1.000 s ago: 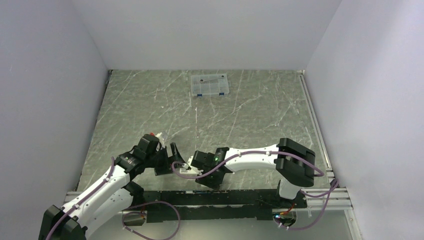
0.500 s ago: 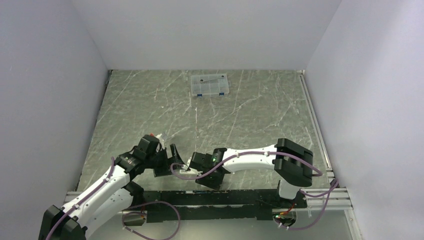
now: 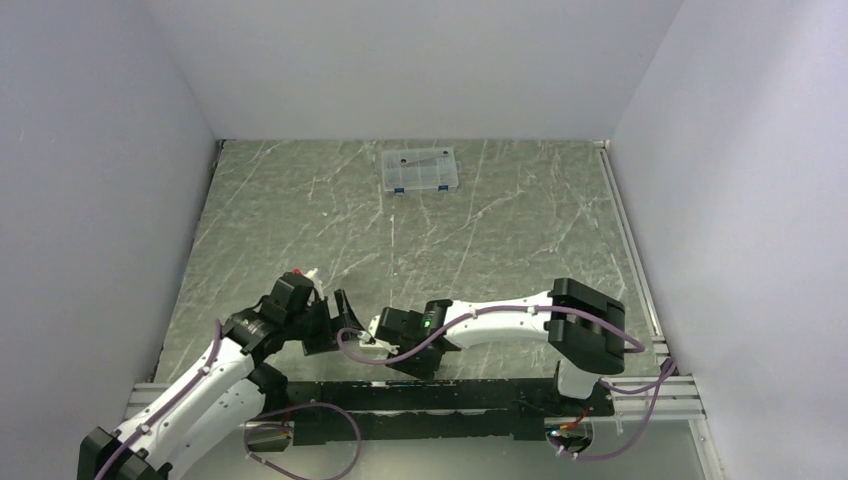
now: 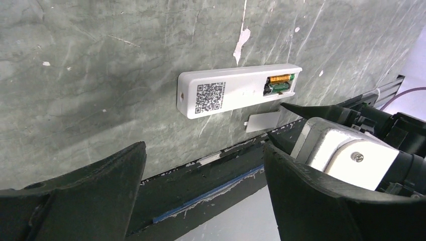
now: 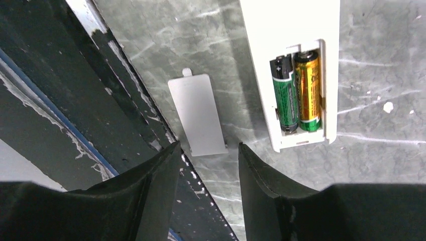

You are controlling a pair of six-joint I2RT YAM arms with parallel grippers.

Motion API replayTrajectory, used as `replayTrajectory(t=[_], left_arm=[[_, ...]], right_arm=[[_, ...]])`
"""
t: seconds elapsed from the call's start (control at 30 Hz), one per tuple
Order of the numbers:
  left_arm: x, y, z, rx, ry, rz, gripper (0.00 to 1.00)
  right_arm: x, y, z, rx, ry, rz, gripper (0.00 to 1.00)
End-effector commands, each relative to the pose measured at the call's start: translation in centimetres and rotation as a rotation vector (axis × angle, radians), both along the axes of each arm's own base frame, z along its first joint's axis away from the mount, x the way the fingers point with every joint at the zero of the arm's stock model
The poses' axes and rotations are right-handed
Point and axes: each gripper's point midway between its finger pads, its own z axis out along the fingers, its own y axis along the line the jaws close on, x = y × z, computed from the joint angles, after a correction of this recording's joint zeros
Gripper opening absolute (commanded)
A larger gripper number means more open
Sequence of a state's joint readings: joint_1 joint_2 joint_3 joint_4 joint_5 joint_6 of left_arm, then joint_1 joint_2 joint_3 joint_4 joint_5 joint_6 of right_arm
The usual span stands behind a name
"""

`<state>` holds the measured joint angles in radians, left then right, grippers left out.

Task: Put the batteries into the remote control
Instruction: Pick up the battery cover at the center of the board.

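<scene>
The remote control lies face down on the table, its back with a QR label up. It also shows in the right wrist view. Its compartment is uncovered and holds two batteries side by side, one dark green, one copper-orange; they also show in the left wrist view. The small white cover piece lies flat beside the remote. My right gripper is open and empty, just above the cover's near end. My left gripper is open and empty, short of the remote. In the top view the grippers hide the remote.
A clear compartment box with blue latches stands at the back of the table. The black front rail runs close beside the cover piece. The right gripper's body shows at the right of the left wrist view.
Both arms have shifted slightly to the left near the front edge. Both grippers stay open and empty; the remote has not moved.
</scene>
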<state>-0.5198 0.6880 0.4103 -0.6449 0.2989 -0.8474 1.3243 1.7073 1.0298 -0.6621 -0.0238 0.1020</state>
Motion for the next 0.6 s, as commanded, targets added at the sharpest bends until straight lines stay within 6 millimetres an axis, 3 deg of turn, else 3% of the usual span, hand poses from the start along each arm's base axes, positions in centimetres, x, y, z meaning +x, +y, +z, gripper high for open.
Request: replayTrajectory(t=[0.0, 0.3, 0.57], left_arm=[[2.0, -0.2, 3.0, -0.050, -0.088, 0.083, 0.90], [2.3, 1.1, 2.9, -0.007, -0.091, 0.157, 0.70], [2.5, 1.6, 3.0, 0.009, -0.103, 0.180, 0.62]], right_arm=[[-0.1, 1.9, 0.6, 0.081, -0.032, 0.050, 0.48], [-0.1, 0.8, 0.2, 0.040, -0.036, 0.038, 0.47], [0.1, 0.4, 0.4, 0.026, -0.049, 0.031, 0.47]])
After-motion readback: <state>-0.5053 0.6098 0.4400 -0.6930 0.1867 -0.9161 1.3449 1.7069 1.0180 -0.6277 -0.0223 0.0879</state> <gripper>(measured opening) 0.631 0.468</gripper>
